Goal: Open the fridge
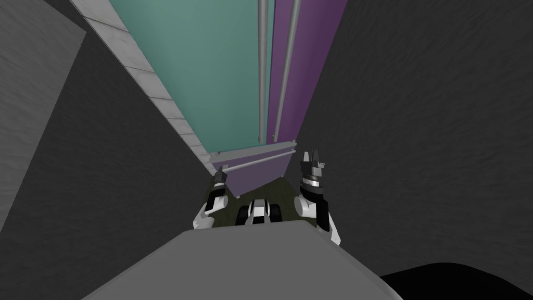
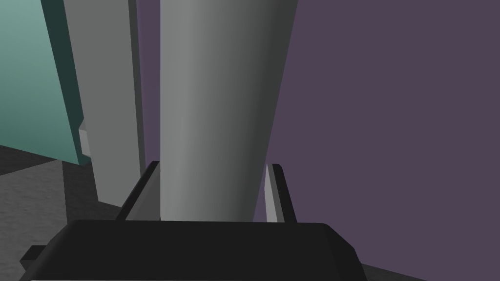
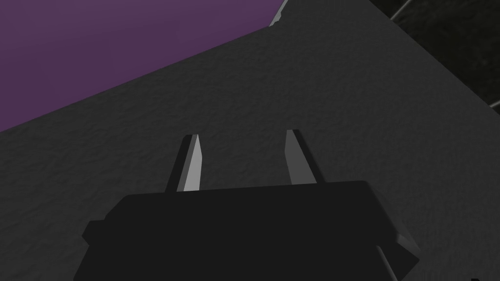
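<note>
The fridge has a teal upper door (image 1: 208, 78), a purple upper door (image 1: 304, 57) and a purple lower front (image 1: 260, 177). Each upper door carries a long grey upright handle (image 1: 262, 73). A grey handle bar (image 1: 260, 160) runs across the lower front. My left gripper (image 1: 220, 169) is at the left end of that bar. In the left wrist view the thick grey bar (image 2: 219, 97) stands between the fingers of my left gripper (image 2: 215, 166), which are at its two sides. My right gripper (image 1: 312, 155) is just right of the lower front, its fingers (image 3: 193, 161) open and empty before a dark grey wall (image 3: 317, 88).
Dark grey walls (image 1: 427, 130) close in on both sides of the fridge. A pale tiled strip (image 1: 151, 83) runs along the teal door's left edge. A second grey piece (image 2: 112, 97) stands beside the handle bar. A black area (image 1: 468, 284) lies at the lower right.
</note>
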Motion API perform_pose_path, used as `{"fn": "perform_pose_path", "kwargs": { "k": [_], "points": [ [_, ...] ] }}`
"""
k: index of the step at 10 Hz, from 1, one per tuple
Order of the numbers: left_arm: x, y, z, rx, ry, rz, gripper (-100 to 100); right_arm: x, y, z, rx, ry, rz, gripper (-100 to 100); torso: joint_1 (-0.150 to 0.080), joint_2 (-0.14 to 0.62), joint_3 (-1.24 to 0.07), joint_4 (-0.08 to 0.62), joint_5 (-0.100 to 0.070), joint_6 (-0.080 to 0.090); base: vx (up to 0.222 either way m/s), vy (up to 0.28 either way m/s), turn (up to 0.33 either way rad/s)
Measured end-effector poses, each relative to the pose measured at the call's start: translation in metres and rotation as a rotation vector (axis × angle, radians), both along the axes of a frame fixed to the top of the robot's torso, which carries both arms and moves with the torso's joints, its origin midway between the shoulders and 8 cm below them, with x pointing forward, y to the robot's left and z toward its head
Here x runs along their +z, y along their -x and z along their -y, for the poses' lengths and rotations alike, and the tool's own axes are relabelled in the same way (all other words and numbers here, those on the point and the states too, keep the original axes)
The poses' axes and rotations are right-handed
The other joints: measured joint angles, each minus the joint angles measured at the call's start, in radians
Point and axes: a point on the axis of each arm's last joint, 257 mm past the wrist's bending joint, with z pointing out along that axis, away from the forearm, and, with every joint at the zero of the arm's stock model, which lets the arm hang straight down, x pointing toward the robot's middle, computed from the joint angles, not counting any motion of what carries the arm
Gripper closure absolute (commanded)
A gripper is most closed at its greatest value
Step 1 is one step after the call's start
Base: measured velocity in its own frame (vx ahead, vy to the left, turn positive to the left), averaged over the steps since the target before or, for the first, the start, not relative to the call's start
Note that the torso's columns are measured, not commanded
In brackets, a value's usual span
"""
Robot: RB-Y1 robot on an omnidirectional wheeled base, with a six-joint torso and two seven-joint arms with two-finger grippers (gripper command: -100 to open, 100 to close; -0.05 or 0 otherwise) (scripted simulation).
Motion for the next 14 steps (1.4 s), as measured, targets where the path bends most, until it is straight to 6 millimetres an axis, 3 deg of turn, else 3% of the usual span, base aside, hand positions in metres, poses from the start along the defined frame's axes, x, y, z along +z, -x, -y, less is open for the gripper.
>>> {"fn": "perform_pose_path", "kwargs": {
  "k": [2, 14],
  "points": [
    [-0.008, -0.004, 0.0, -0.003, 0.004, -0.007, 100, 0.0, 0.0, 0.0, 0.0, 0.0, 0.0, 0, 0.003, -0.006, -0.003, -0.004, 0.003, 0.001, -0.048, -0.011, 0.053],
    [-0.006, -0.087, 0.019, -0.069, 0.004, -0.013, 100, 0.0, 0.0, 0.0, 0.0, 0.0, 0.0, 0, 0.001, -0.004, -0.003, -0.003, 0.001, 0.002, -0.075, -0.024, 0.054]
  ]
}}
